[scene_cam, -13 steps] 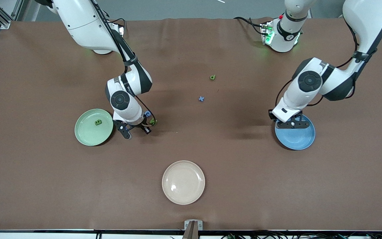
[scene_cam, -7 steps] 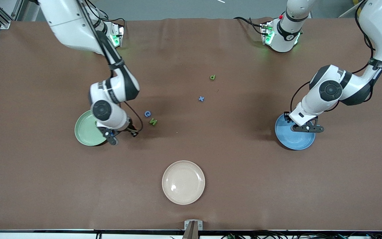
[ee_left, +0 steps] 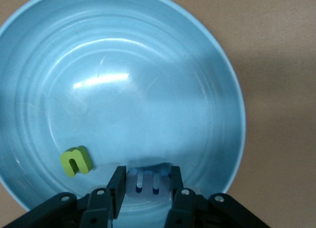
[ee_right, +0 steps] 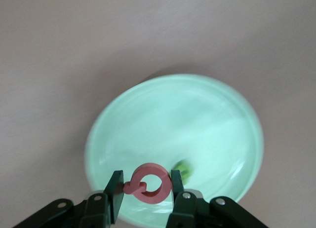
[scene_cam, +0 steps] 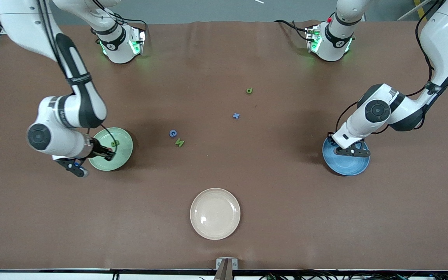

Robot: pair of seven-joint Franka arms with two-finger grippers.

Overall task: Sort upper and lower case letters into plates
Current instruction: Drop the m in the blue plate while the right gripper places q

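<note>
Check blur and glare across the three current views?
Right wrist view: motion-blurred, mint green plate smeared, red letter in the right gripper sharper. Left wrist view: sharp, streaky glare on the blue plate. Front view: sharp, with a glare spot on the cream plate and soft arm shadows.

A high camera faces me across the bench (scene_cam: pixel 224 175), my bases along the top of its frame. My left wrist camera looks straight down, close over the blue plate (ee_left: pixel 207 80), which sits mid right in the high view. My right wrist camera looks down on the green plate (ee_right: pixel 197 119), mid left there.
</note>
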